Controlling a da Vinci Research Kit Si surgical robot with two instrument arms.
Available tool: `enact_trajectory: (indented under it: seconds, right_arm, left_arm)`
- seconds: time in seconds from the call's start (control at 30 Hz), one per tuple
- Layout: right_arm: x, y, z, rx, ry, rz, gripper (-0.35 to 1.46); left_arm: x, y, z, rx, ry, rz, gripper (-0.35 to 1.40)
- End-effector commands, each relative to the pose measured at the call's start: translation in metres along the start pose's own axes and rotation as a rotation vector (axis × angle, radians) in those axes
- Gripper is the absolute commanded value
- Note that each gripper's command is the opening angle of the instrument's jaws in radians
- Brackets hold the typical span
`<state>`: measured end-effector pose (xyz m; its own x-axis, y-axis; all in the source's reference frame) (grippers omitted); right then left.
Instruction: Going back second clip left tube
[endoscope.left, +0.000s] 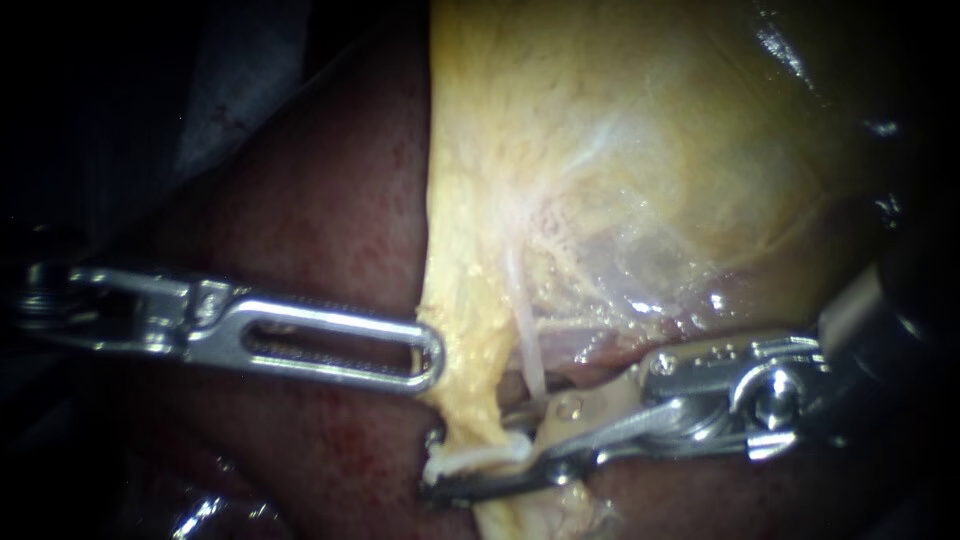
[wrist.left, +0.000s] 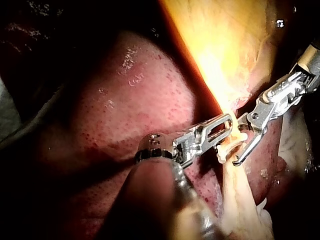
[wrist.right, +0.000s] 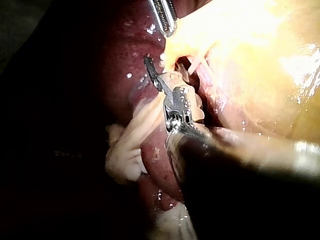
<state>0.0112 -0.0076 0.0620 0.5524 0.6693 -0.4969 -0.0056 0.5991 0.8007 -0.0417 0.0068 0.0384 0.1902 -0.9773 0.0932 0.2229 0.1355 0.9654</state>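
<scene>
- Clamped on gallbladder (endoscope.left: 620, 150) edge with left instrument (endoscope.left: 432, 360), seemingly to stretch tube (endoscope.left: 528, 345).
- Parted at right instrument (endoscope.left: 488, 445) (gap plain), white clip (endoscope.left: 470, 458) between jaws; seemingly free to withdraw.

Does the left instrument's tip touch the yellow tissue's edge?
Touching. The endoscope view shows the left instrument pressing against the yellow tissue edge, with no gap.

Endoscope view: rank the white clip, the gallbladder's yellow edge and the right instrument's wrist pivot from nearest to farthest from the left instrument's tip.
1. gallbladder's yellow edge: held at the tip of the left instrument itself.
2. white clip: below and slightly right of the tip, across the yellow strand.
3. right instrument's wrist pivot: far right.
</scene>
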Motion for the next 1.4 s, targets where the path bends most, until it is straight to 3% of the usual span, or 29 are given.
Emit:
enact_trajectory:
  seconds: [0.03, 0.87, 1.4]
  right_arm:
    - [-0.0001, 0.0001, 0.0002, 0.001, 0.000, -0.001, 0.47]
    - [-0.0003, 0.0001, 0.0004, -0.006, -0.001, -0.027, 0.54]
    - [-0.0010, -0.0001, 0.0027, -0.002, 0.011, -0.037, 0.58]
  left_arm:
    - [0.0000, 0.0000, 0.0000, 0.000, 0.000, 0.000, -0.35]
    - [0.0001, 0.0001, 0.0001, -0.001, 0.000, 0.001, -0.35]
    - [0.0001, 0.0001, 0.0001, 0.000, 0.000, 0.001, -0.35]
